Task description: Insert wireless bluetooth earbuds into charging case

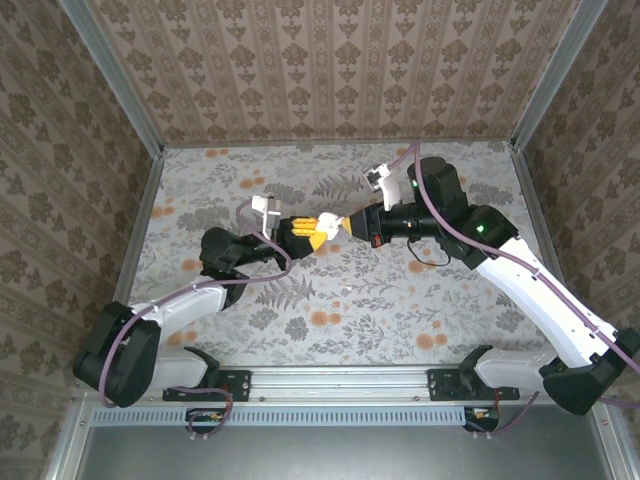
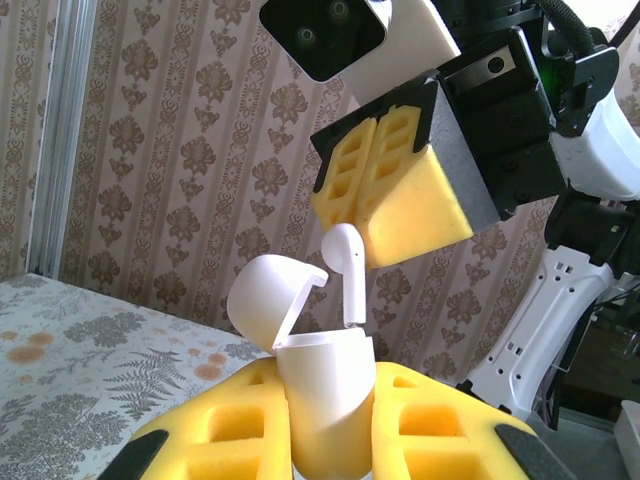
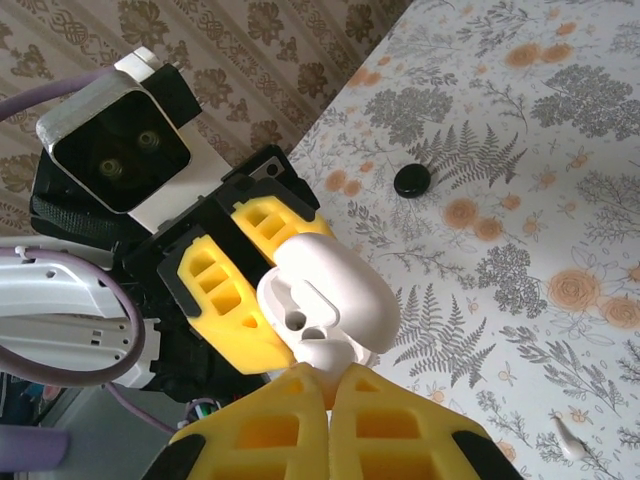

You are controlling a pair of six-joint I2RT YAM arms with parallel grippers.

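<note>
Left wrist view: the charging case (image 2: 325, 395) is clamped between the yellow pads (image 2: 440, 430) of the left gripper (image 2: 325, 425). Its lid (image 2: 268, 298) is swung back to one side and its mouth is open upward. A white earbud (image 2: 345, 265) is pinched by its head at the tips of the right gripper (image 2: 365, 228), which is narrowed down onto it. The stem hangs downward, with its end just above the case's rim. In the top external view the two grippers meet above the middle of the tabletop (image 1: 400, 320), so case and earbud are both carried in the air.

The step in hand is judged to be the lowering of the stem into its socket. The case appears slightly tilted, so the stem should first be lined up with the socket's own axis, not with the vertical. The descent should be kept slow and straight, and the open lid should be kept clear of the right gripper. Release is best delayed until the head is seated. The glossy shell may slip if it is pushed sideways, so the case should be held firm.

In the right wrist view a small black round piece (image 3: 412, 180) and a pale sliver (image 3: 568, 440) lie on the tabletop; what they are cannot be told.
</note>
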